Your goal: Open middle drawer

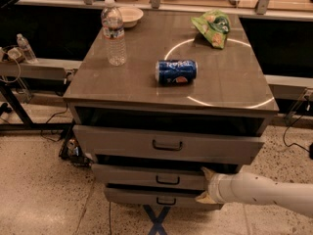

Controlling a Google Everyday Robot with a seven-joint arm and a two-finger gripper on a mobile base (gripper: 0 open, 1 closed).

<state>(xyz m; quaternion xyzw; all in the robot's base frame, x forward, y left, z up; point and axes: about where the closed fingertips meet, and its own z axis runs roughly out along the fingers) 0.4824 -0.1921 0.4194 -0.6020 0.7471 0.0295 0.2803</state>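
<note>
Grey metal table with three drawers, white arm reaching in low at the right.
The middle drawer runs left from the gripper, whose jaws stand wide at its right end. One drawer front sits above the jaws and one below. Higher up, the table carries one bottle, one can, one bowl and one green bag. Speckled floor stretches left.
</note>
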